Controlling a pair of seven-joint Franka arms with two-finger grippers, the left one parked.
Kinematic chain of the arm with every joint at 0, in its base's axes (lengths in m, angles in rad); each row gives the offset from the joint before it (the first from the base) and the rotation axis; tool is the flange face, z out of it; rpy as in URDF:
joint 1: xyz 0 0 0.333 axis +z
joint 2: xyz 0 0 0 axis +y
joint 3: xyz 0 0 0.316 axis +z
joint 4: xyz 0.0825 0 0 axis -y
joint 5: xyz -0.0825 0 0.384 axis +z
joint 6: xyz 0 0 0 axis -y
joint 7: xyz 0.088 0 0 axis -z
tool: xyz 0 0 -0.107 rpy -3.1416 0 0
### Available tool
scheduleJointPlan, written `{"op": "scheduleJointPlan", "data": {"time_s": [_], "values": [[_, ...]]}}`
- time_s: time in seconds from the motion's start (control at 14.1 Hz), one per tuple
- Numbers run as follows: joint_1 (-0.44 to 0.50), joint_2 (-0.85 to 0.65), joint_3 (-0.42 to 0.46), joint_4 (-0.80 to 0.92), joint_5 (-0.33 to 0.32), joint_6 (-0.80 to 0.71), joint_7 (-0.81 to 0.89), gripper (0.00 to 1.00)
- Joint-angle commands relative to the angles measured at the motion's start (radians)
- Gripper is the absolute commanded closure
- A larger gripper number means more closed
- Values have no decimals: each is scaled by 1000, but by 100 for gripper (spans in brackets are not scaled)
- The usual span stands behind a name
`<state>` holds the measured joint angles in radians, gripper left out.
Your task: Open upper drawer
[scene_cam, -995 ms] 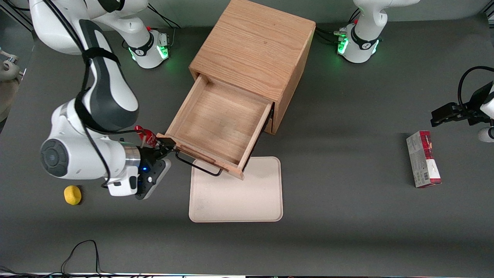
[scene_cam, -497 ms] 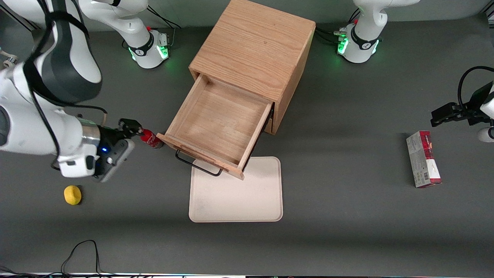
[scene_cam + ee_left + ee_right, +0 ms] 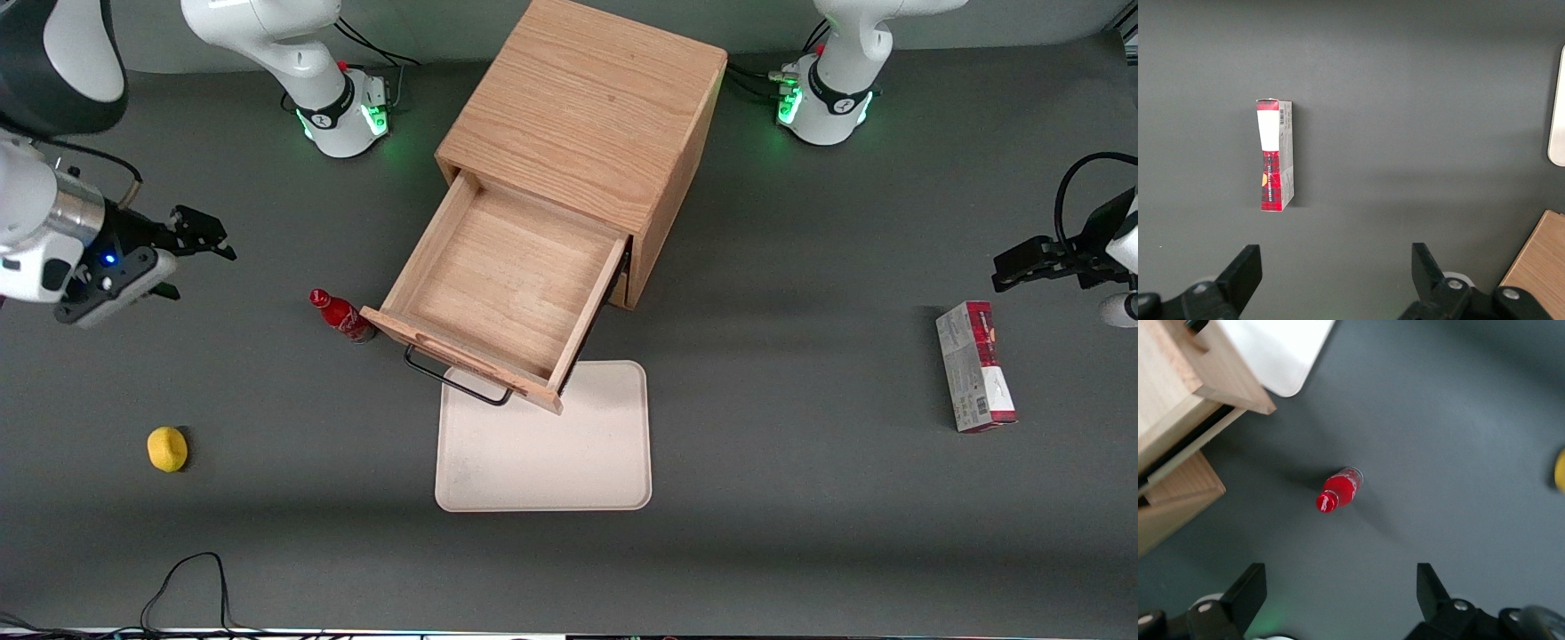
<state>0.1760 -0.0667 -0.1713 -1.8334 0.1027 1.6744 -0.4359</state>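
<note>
The upper drawer [image 3: 507,280] of the oak cabinet [image 3: 587,116] is pulled far out, and its inside is bare wood. Its long black bar handle [image 3: 455,379] hangs over the cream tray. A corner of the drawer [image 3: 1211,373] shows in the right wrist view. My right gripper [image 3: 197,238] is open and empty, raised well away from the drawer toward the working arm's end of the table. Its fingers [image 3: 1248,593] stand wide apart above bare table. The bottom drawer is mostly hidden under the open one.
A small red bottle [image 3: 341,317] stands beside the drawer's front corner; it also shows in the right wrist view [image 3: 1338,490]. A cream tray [image 3: 547,453] lies in front of the cabinet. A yellow lemon [image 3: 167,448] lies toward the working arm's end, a red-and-grey box [image 3: 974,366] toward the parked arm's.
My right gripper has let go of the drawer handle and drawn away from the drawer toward the working arm's end, rising. The drawer stays open. The bottle has not moved.
</note>
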Motion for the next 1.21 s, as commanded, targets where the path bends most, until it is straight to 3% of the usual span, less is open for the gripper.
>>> {"op": "scheduleJointPlan", "data": {"time_s": [0.0,0.36,0.5,0.64,0.78,0.85,1.14], "values": [[13,-25,-2,-9,-18,-5,324,0],[22,-45,-4,25,-26,-18,451,3],[42,-45,-5,26,-30,-22,503,0],[25,-45,9,31,-113,-42,490,0],[-109,-41,169,49,-115,-55,485,0],[-112,-33,180,68,-121,-68,449,0],[-57,-27,112,98,-106,-97,379,0]]}}
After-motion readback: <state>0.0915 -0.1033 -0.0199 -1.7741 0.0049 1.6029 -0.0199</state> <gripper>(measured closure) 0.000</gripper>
